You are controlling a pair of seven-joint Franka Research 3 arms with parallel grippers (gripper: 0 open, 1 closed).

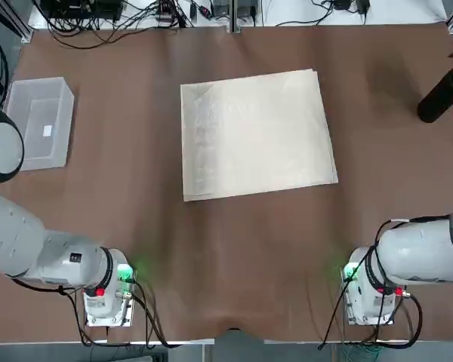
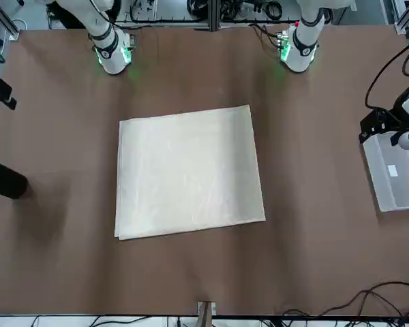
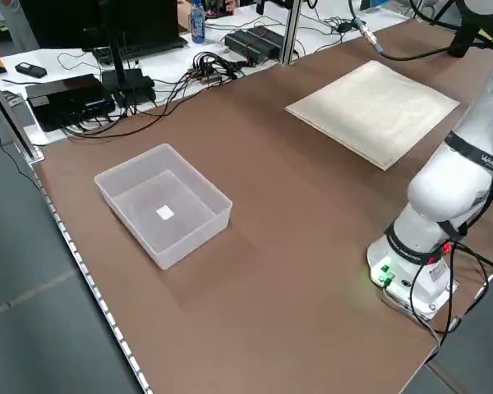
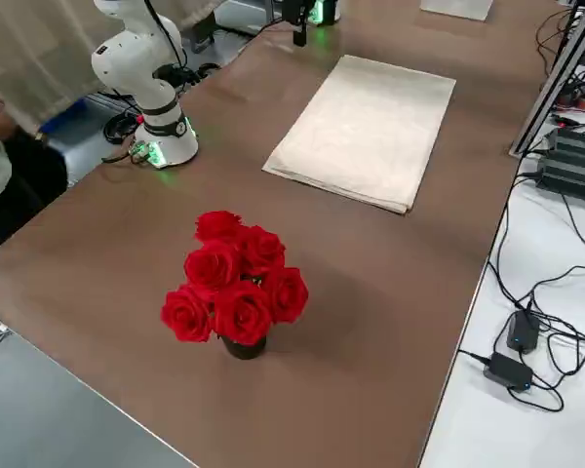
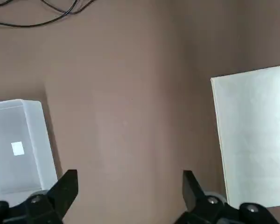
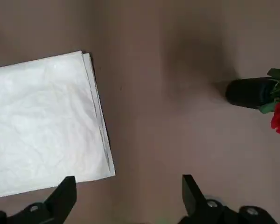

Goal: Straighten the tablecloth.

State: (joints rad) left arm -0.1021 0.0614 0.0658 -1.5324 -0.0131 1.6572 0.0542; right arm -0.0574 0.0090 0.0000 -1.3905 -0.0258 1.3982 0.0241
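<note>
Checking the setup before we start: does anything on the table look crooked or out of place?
The tablecloth lies folded in layers mid-table, turned slightly askew to the table's edges, with layer edges peeking out along one side. The clear bin and the rose vase stand upright, apart from it.

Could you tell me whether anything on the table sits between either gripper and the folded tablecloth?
Nothing visible does. The tablecloth lies folded at the table's middle with only bare brown covering towards both arms. The clear bin sits off on the left side, the rose vase on the right. Left gripper and right gripper are open, above the table.
</note>
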